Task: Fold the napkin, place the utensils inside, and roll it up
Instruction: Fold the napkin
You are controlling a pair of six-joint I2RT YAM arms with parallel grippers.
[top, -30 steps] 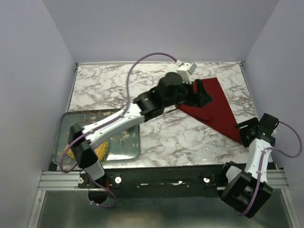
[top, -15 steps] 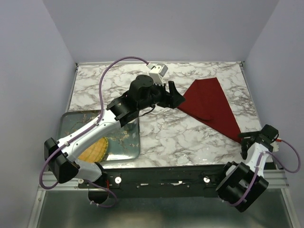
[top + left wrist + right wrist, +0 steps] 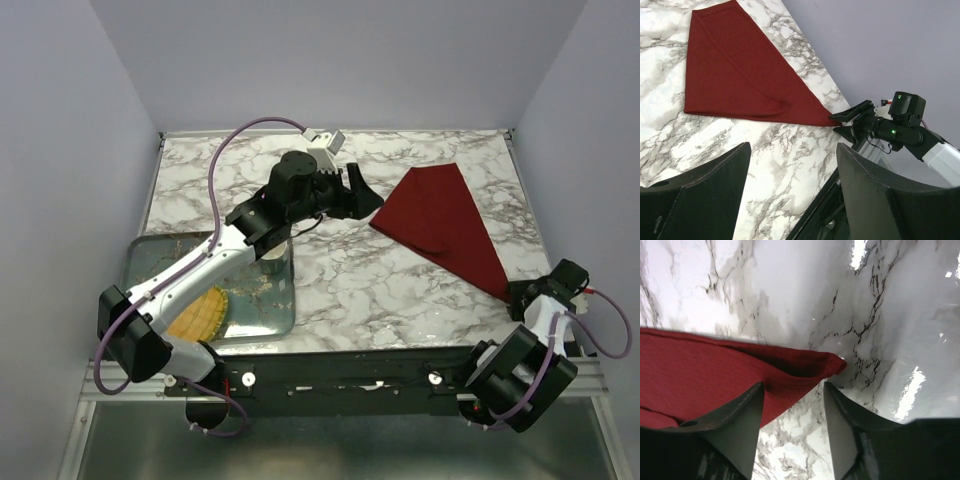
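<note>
The left arm lies across the far right corner of the tray. Only part of a pale cup shows beneath it, apparently standing in that corner, and whatever else sits under the arm cannot be told. The tray, at the near left of the marble table, also holds a yellow woven mat, partly covered by the arm's lower links (only a rounded ribbed edge peeks out). The napkin lies flat on the right half of the table, well apart from the tray, folded into a dark red triangle. One corner points to the far edge, one to the table's middle, and the narrowest tapers toward the near right edge, so its long axis runs from the middle of the table out to the near right. The left wrist view shows a curved crease close to the napkin's near edge, though how many layers lie there is hard to make out. The left gripper hovers above the marble just left of the napkin's middle-facing corner, its jaws wide apart with nothing between them. The right gripper sits at the tapered tip. In its own wrist view the jaws stand apart with the slightly raised cloth tip just ahead of the gap, and whether a finger touches the cloth I cannot tell.
</note>
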